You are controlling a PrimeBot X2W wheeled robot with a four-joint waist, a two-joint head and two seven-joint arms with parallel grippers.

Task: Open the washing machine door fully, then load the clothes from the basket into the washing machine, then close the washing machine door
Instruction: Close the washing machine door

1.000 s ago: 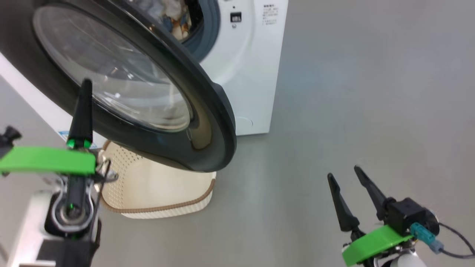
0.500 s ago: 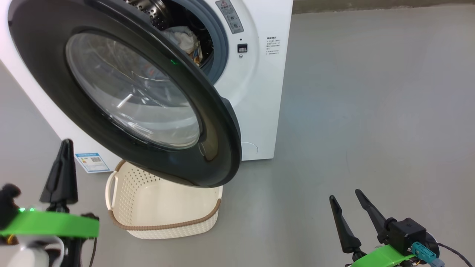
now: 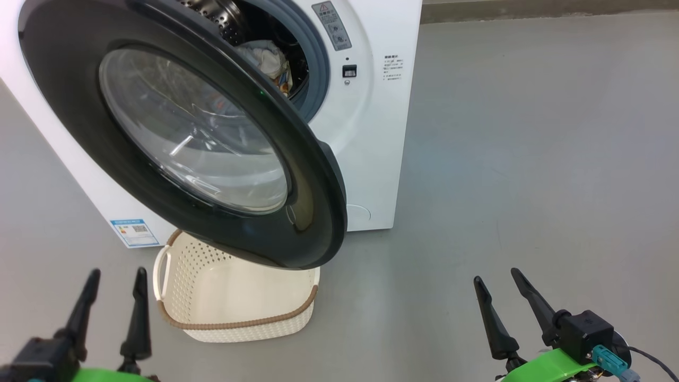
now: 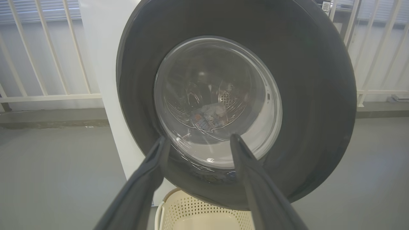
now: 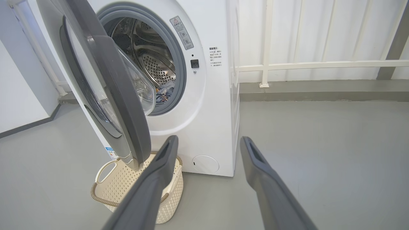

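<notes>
Washing machine door (image 3: 185, 138) half-swung and hinged at the robot's left. Its outer glass face is turned toward the left gripper (image 3: 117, 271), which is near, with fingers spread and empty. The right gripper (image 3: 495, 275), likewise spread and empty, lies well apart beyond the free edge. Clothes (image 3: 265, 55) sit inside the washing machine (image 3: 371, 132); the basket (image 3: 238, 322) is bare beneath the door. The closing push probably suits the left arm.

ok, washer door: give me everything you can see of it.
The washing machine door is a large round glossy black ring around a bulging clear glass window. It stands partly open, swung out from the washing machine on the head view's left, hinge hidden. Its lower edge overhangs the basket; whether they touch is unclear. The open left gripper and open right gripper hang clear of it.
</notes>
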